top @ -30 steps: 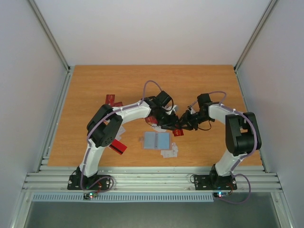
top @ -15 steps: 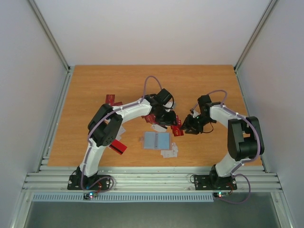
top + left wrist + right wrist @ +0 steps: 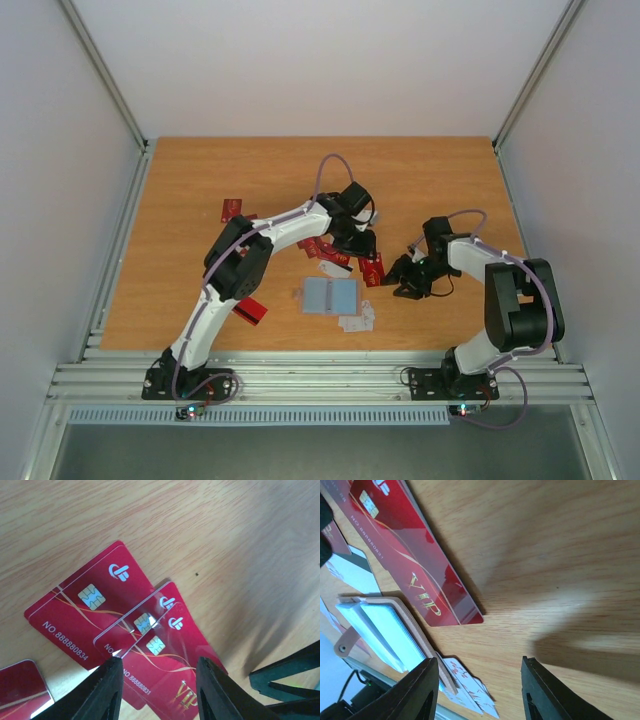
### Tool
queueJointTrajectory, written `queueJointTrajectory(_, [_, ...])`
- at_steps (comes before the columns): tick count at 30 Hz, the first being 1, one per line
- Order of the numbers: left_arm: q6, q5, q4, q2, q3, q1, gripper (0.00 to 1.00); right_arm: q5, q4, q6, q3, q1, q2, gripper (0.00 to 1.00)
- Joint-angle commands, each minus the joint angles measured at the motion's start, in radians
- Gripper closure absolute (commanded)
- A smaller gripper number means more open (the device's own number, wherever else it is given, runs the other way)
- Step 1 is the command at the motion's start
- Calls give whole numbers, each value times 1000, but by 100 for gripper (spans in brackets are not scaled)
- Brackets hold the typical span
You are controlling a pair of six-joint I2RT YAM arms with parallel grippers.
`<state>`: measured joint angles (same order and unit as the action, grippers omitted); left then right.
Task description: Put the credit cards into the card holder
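Three overlapping red credit cards (image 3: 150, 650) with gold chips lie on the wood directly under my left gripper (image 3: 160, 690), which is open and empty just above them. From above, this gripper (image 3: 358, 245) hovers over the red cards (image 3: 372, 268). My right gripper (image 3: 400, 277) is open and empty, a little to the right of them. In the right wrist view a red VIP card (image 3: 415, 570) lies beside the open card holder (image 3: 385, 630), which has a tan rim and light blue pockets. The card holder (image 3: 330, 295) lies open and flat. My right gripper (image 3: 482, 692) is over bare wood.
White cards with reddish marks (image 3: 357, 320) lie just right of the holder's near edge, also in the right wrist view (image 3: 470, 690). More red cards (image 3: 250, 311) lie at the far left (image 3: 235, 209), near the left arm and behind the holder (image 3: 320, 250). Grey walls enclose the table.
The two grippers were close together around the red cards. The right gripper has drawn back to the right and nearer. The left gripper has shifted slightly farther away over the cards.
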<state>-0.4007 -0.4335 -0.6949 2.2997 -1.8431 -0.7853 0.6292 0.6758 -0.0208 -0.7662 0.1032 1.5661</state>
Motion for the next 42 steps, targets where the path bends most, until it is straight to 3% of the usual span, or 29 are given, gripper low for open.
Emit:
queueJointTrajectory(1, [43, -16, -41, 47, -38, 2, 57, 56, -94, -71, 45, -32, -28, 53])
queueJointTrajectory(11, [57, -37, -39, 64, 49, 0, 58, 162, -291, -162, 112, -59, 30, 53])
queueJointTrajectory(21, [63, -57, -43, 67, 62, 0, 59, 195, -383, -205, 123, -59, 79, 53])
queueJointTrajectory(36, [38, -119, -5, 62, 111, 0, 60, 354, -608, -299, 119, -58, 8, 53])
queueJointTrajectory(42, [28, -128, 3, 61, 106, 3, 60, 383, -585, -275, 102, -57, -13, 53])
